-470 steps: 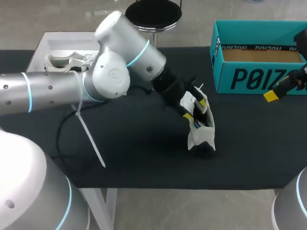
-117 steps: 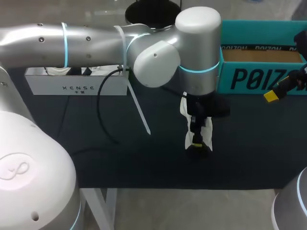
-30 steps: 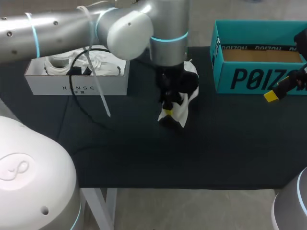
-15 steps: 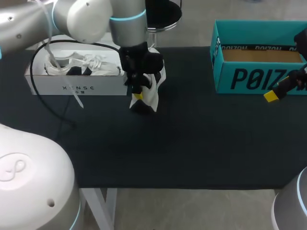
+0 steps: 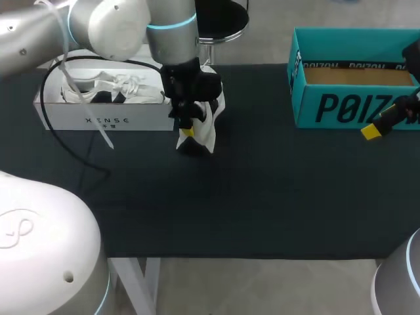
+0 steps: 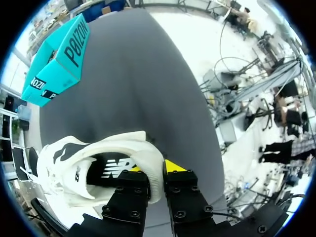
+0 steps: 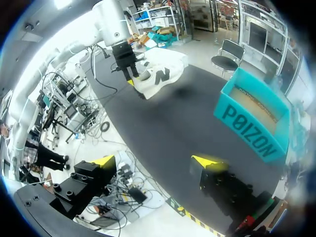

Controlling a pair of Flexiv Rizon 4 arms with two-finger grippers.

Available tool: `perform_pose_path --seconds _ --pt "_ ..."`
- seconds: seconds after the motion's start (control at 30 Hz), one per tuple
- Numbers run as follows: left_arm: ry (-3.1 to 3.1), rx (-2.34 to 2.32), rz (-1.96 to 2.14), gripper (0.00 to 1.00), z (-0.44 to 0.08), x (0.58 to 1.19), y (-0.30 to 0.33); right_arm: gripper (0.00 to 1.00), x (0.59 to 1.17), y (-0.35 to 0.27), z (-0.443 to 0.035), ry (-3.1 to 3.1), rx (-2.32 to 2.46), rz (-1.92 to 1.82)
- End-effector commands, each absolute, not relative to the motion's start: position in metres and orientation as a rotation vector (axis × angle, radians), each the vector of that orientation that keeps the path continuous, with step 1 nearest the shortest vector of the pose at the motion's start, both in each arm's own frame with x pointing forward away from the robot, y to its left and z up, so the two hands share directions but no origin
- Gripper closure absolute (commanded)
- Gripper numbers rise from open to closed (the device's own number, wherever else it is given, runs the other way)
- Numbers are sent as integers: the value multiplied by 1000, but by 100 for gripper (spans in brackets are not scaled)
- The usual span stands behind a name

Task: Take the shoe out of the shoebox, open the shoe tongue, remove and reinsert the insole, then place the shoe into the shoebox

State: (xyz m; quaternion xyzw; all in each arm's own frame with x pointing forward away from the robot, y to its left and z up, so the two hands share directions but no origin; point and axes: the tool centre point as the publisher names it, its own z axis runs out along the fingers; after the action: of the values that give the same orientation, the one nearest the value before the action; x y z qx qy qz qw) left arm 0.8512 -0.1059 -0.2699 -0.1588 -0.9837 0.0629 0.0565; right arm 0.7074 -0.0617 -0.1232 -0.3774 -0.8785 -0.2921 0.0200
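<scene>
A white shoe with black patches hangs heel-down, toe to the back, over the dark table, just right of the white shoebox. My left gripper comes down from above and is shut on the shoe's heel collar. In the left wrist view the shoe lies ahead of the left gripper, its white rim pinched between the fingers. A second white shoe lies inside the white shoebox. My right gripper stands open at the table's right side, in front of the teal box, with nothing between its fingers.
The teal box stands open at the back right and shows a brown floor. A black cable and a white strap hang from my left arm in front of the white shoebox. The table's front half is bare dark cloth.
Over the last second my left arm carried the shoe leftward and toward the back, up beside the white shoebox; in the last half second it barely moved. The right arm stayed still.
</scene>
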Motion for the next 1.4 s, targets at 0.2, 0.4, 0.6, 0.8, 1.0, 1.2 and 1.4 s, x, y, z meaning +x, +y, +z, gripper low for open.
perform_pose_path --seconds 0.2,0.4,0.6,0.8,1.0,1.2,1.4 --pt "-2972 -769 140 100 -220 882 -65 0 710 -61 -124 -2724 -1169 -900" --pt "-2902 -1184 201 100 -197 907 -12 0 710 -61 -124 -2724 -1169 -900" --pt "-2816 -1434 122 100 -186 938 49 0 710 -61 -124 -2724 -1169 -900" --pt "-2856 -1367 9 100 -186 975 93 0 710 -61 -124 -2724 -1169 -900" --pt "-2856 -1367 9 100 -186 975 93 0 710 -61 -124 -2724 -1169 -900" --pt "-2856 -1367 9 100 -186 975 93 0 710 -61 -124 -2724 -1169 -900" --pt "-2856 -1367 9 100 -186 975 93 0 710 -61 -124 -2724 -1169 -900"
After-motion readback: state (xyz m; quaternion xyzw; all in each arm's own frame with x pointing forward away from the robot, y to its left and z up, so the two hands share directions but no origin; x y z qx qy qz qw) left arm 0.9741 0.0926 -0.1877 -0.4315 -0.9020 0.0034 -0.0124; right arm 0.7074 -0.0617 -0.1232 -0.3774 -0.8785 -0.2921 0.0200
